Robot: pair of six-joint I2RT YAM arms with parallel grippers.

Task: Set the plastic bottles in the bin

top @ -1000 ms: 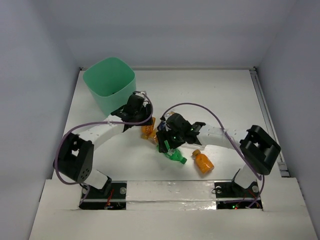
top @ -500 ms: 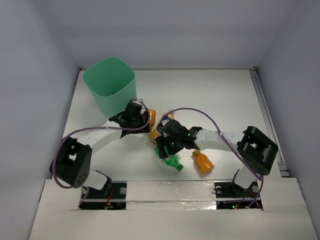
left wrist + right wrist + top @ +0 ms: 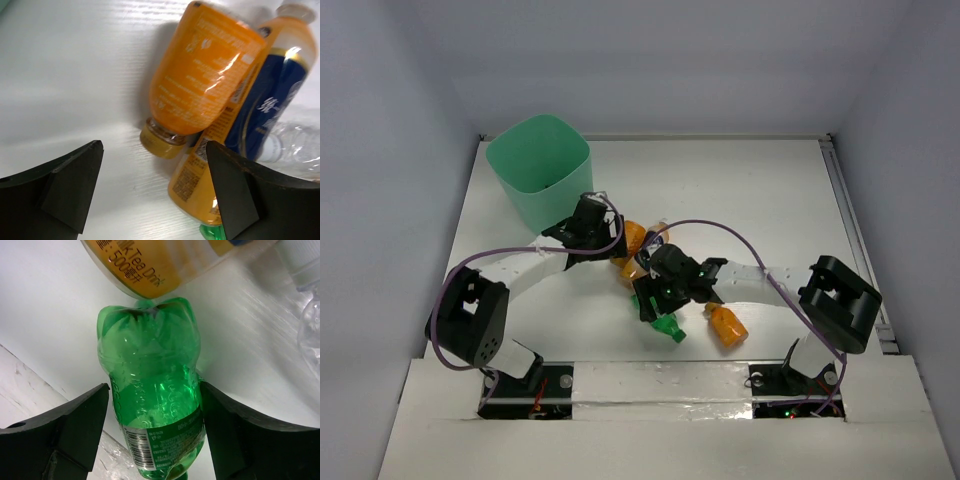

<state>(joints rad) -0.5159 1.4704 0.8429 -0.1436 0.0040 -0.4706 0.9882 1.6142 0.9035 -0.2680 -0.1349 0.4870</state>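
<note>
Right wrist view: the right gripper (image 3: pixel 152 435) sits wide apart around the green bottle (image 3: pixel 152 410) — just past it, a label reads "Milk Tea Drink 500" on the blue-labelled bottle (image 3: pixel 165 265). The left gripper (image 3: pixel 150 195) is apart too.

Robot lab test cell, plain grey enclosure walls (image 3: pixel 390 150), white tabletop (image 3: pixel 760 190), bolted arm bases

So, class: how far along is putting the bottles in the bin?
Nothing visibly done: no bottle shows inside the bin. In hand: the right hand straddles the green bottle; the left hand hangs open over an orange bottle. Left: the blue-labelled bottle, another orange one and a clear one.
</note>
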